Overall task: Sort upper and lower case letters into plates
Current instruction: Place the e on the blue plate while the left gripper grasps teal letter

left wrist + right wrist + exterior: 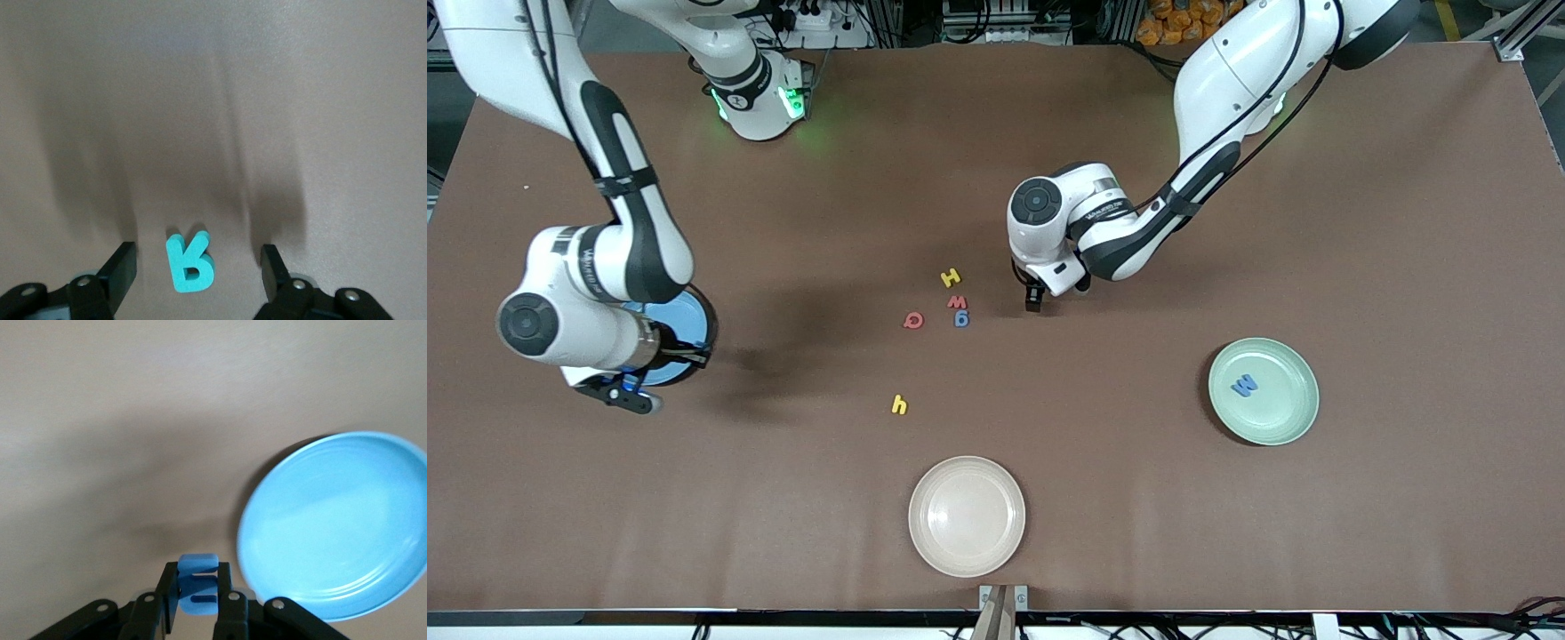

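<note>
My right gripper [630,394] is shut on a blue letter [198,577] in the air at the blue plate's [685,322] nearer edge; that plate [333,533] shows beside it in the right wrist view. My left gripper [1034,300] is open and low over the table, with a teal letter [190,263] lying flat between its fingers [123,267]. A yellow H [951,277], a red letter [957,302], a blue g [961,318], a red Q [913,320] and a yellow h [899,404] lie mid-table. The pale green plate [1285,413] holds a blue M [1244,385].
A cream-white plate [967,516] sits near the table's front edge, nearer to the camera than the letters. The right arm's wrist hangs over the blue plate and hides part of it.
</note>
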`<action>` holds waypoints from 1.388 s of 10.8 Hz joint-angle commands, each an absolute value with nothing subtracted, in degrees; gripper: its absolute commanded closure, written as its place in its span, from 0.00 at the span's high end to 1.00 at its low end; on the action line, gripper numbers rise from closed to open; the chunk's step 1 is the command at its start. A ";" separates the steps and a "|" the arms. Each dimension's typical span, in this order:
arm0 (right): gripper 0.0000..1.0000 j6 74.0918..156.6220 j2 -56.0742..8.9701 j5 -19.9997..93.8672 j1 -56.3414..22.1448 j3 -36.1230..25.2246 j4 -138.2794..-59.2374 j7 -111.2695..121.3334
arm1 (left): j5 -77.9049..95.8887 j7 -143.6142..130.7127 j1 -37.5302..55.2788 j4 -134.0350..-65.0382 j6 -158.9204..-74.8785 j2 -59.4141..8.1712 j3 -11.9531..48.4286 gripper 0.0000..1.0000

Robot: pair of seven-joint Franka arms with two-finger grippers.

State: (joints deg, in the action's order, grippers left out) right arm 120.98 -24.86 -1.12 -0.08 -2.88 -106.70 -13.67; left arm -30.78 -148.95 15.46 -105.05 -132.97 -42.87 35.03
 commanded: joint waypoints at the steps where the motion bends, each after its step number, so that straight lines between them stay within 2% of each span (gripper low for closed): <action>1: 0.00 121.64 -25.13 -3.60 6.22 -1.93 -107.31 -3.39 | -35.40 -153.79 16.17 -104.15 -133.85 -44.38 34.80 0.79; 2: 0.06 121.55 -25.48 -3.52 8.24 -1.85 -107.40 -0.90 | -36.90 -154.33 16.17 -104.15 -133.94 -44.73 34.80 0.74; 3: 0.50 121.29 -25.66 -3.52 9.04 -1.85 -107.58 -0.62 | -37.26 -154.34 16.52 -104.15 -134.29 -45.17 34.80 0.67; 4: 1.00 120.77 -25.66 -3.52 9.49 -1.85 -107.40 -0.62 | -37.44 -154.34 16.52 -104.15 -134.64 -45.18 34.80 0.61; 5: 1.00 119.63 -25.58 -3.52 9.32 -1.85 -107.23 -0.70 | -37.53 -154.34 16.52 -104.15 -134.74 -45.18 34.80 0.46; 6: 1.00 118.58 -25.40 -3.25 9.23 -1.67 -107.05 -0.79 | -38.05 -154.25 16.52 -104.15 -134.91 -45.26 34.80 0.17; 7: 1.00 117.96 -25.05 -2.73 8.79 -1.23 -107.05 -0.97 | -39.45 -154.25 16.52 -104.15 -135.00 -45.52 34.80 0.00; 12: 1.00 114.00 -23.82 3.06 6.94 7.01 -105.04 -2.37 | -41.48 -145.40 12.93 -103.36 -134.39 -43.08 35.07 0.00; 14: 1.00 114.60 -23.99 4.31 3.63 10.88 -104.16 -13.47 | -40.79 -136.46 4.62 -103.36 -134.38 -41.23 38.73 0.00; 15: 1.00 115.48 -24.34 3.87 -0.49 10.99 -103.54 -16.67 | -40.69 -132.06 -0.39 -103.71 -134.21 -40.26 40.76 0.00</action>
State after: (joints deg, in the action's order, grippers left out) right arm 115.25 -24.91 3.59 3.94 10.25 -104.02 -10.90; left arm -40.00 -137.63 6.67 -102.18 -134.19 -42.74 37.15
